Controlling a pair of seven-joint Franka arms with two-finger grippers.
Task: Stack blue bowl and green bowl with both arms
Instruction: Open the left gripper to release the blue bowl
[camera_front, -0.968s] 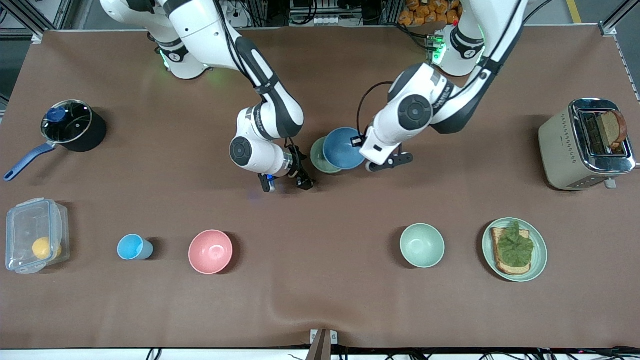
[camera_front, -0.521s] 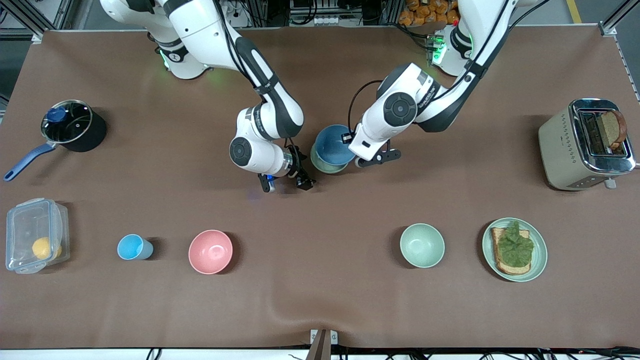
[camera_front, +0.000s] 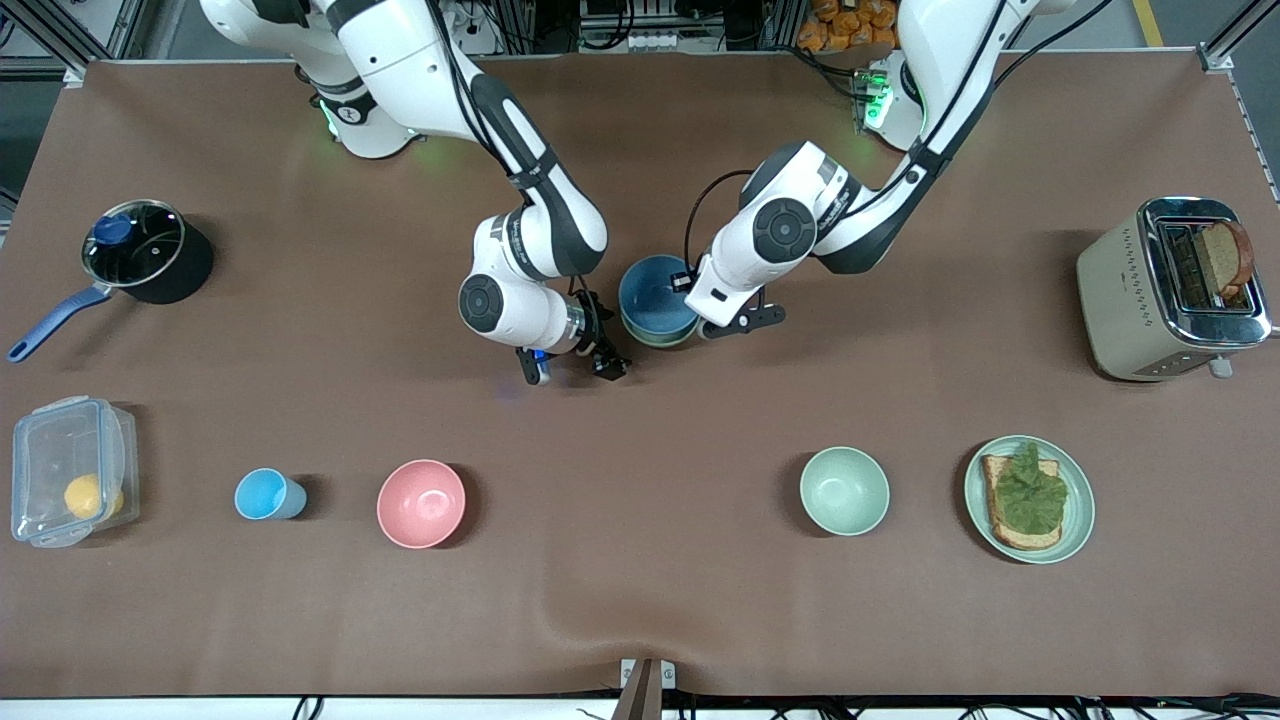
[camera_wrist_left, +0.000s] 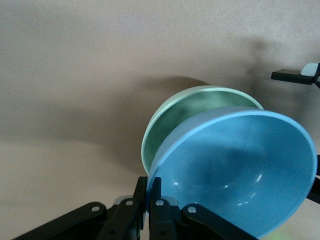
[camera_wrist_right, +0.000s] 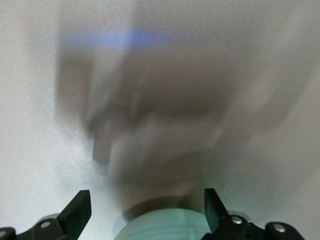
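Observation:
My left gripper (camera_front: 688, 287) is shut on the rim of the blue bowl (camera_front: 655, 295), pinching the rim between its fingers (camera_wrist_left: 151, 182). It holds the blue bowl (camera_wrist_left: 235, 170) tilted over the green bowl (camera_wrist_left: 185, 115). From the front only a sliver of the green bowl (camera_front: 660, 341) shows under the blue one. I cannot tell whether the two bowls touch. My right gripper (camera_front: 572, 367) hangs open just beside the green bowl, toward the right arm's end. In the right wrist view a pale green wall (camera_wrist_right: 165, 227) shows low between its spread fingers (camera_wrist_right: 146, 206).
Nearer the front camera stand a pink bowl (camera_front: 421, 503), a light-blue cup (camera_front: 265, 494), a paler mint bowl (camera_front: 844, 490) and a plate (camera_front: 1080, 505) with toast. A lidded pot (camera_front: 140, 250) and plastic box (camera_front: 70, 470) sit at the right arm's end, a toaster (camera_front: 1130, 290) at the left arm's.
My left gripper has carried the blue bowl toward the right arm's end, from beside the green bowl to over it, so it now covers most of it. The right arm has not moved.

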